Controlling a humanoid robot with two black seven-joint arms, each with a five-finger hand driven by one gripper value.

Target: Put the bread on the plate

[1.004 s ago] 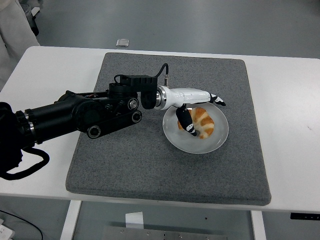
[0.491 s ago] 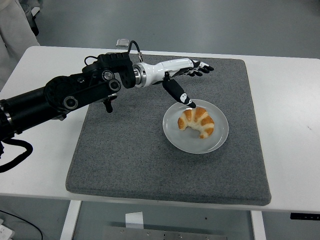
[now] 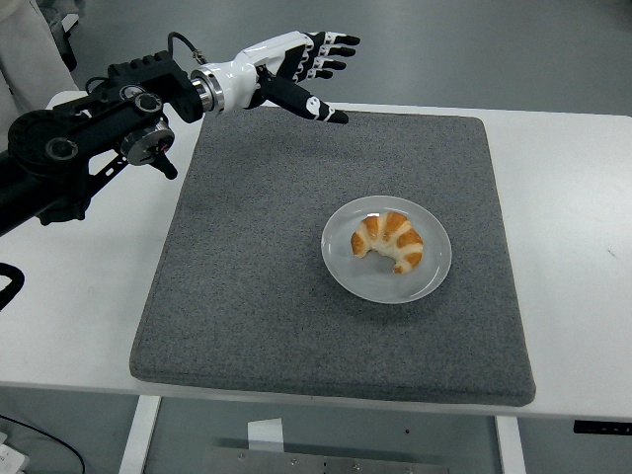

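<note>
A golden croissant lies on a round white plate, which sits on a grey mat right of centre. My left hand is white with black fingertips. It is raised above the mat's far left corner, well away from the plate, with its fingers spread and holding nothing. Its black arm comes in from the left edge. The right arm is out of view.
The grey mat covers most of the white table. A person's light sleeve shows at the top left corner. A small square object lies on the floor beyond the table's far edge.
My left hand has lifted away from the croissant and drawn back up and to the left. The croissant stays on the plate.
</note>
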